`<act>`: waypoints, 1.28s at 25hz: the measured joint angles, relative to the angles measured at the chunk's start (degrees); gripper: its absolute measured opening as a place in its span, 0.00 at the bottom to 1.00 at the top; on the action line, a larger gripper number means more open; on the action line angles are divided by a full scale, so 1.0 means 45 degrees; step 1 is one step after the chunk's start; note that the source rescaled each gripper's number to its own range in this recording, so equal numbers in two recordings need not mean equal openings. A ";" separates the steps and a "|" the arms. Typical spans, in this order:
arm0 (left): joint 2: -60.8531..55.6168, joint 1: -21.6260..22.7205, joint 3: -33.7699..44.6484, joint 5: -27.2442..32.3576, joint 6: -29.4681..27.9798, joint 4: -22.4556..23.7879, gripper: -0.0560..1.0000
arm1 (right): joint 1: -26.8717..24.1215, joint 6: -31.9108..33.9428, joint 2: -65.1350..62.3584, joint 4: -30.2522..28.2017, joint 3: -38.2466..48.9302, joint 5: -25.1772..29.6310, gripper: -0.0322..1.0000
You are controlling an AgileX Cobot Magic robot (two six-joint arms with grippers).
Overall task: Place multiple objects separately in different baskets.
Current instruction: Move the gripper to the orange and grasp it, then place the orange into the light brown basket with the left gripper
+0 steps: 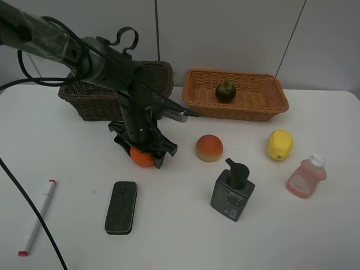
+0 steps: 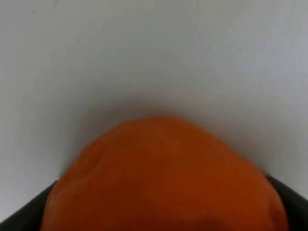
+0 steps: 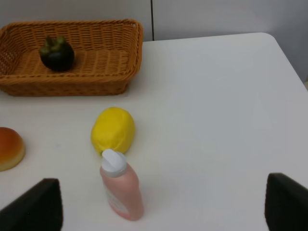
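The small round orange sits on the white counter, right under the left gripper, which points straight down over it. In the left wrist view the orange fills the lower frame, with a black finger showing at each bottom corner; those fingers are spread wide with the fruit between them, one on each side, and not drawn in on it.

Just behind the orange stands the deep, dark brown wicker basket, its front wall near the arm. To the orange's right a strip of bare counter separates it from the red-orange peach. Toward the near edge lies the dark board eraser, apart from the orange, and further left the white red-capped marker lies close to the counter's front corner.

To the right of the peach are the dark pump bottle, the yellow lemon and the pink bottle, none touching. The shallow orange-tan basket at the back holds the dark mangosteen.

The right gripper hangs above open counter by the pink bottle, fingers wide apart with nothing between them.
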 joint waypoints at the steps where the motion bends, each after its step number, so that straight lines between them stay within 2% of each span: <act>1: 0.0000 0.0000 0.0000 0.0028 -0.0058 -0.0010 0.92 | 0.0000 0.0000 0.0000 0.0000 0.0000 0.0000 1.00; 5: 0.0000 0.0000 -0.0115 0.0275 -0.0226 -0.0024 0.92 | 0.0000 0.0000 0.0000 0.0000 0.0000 0.0000 1.00; 9: -0.0040 0.0000 -0.1031 0.2013 -0.0226 -0.0050 0.92 | 0.0000 0.0000 0.0000 0.0000 0.0000 0.0000 1.00; 13: -0.0321 0.0000 -0.3626 0.3703 0.0435 -0.0670 0.92 | 0.0000 0.0000 0.0000 0.0000 0.0000 0.0000 1.00; 16: -0.0275 0.0000 -0.5819 0.4129 0.0972 -0.1697 0.92 | 0.0000 0.0000 0.0000 0.0000 0.0000 0.0000 1.00; 17: -0.0275 0.0000 -0.5819 0.4129 0.0972 -0.1697 0.92 | 0.0000 0.0000 0.0000 0.0000 0.0000 0.0000 1.00; 22: 0.1446 0.0000 -1.0030 0.4134 0.1282 -0.2280 0.92 | 0.0000 0.0000 0.0000 0.0000 0.0000 0.0000 1.00; 26: 0.3614 0.0000 -1.2760 0.3076 0.1885 -0.2291 0.92 | 0.0000 0.0000 0.0000 0.0000 0.0000 0.0000 1.00; 29: 0.4729 0.0000 -1.3996 0.2160 0.1960 -0.2306 0.92 | 0.0000 0.0000 0.0000 0.0000 0.0000 0.0000 1.00; 32: 0.5272 0.0000 -1.4371 0.1522 0.1985 -0.2242 0.92 | 0.0000 0.0000 0.0000 0.0000 0.0000 0.0000 1.00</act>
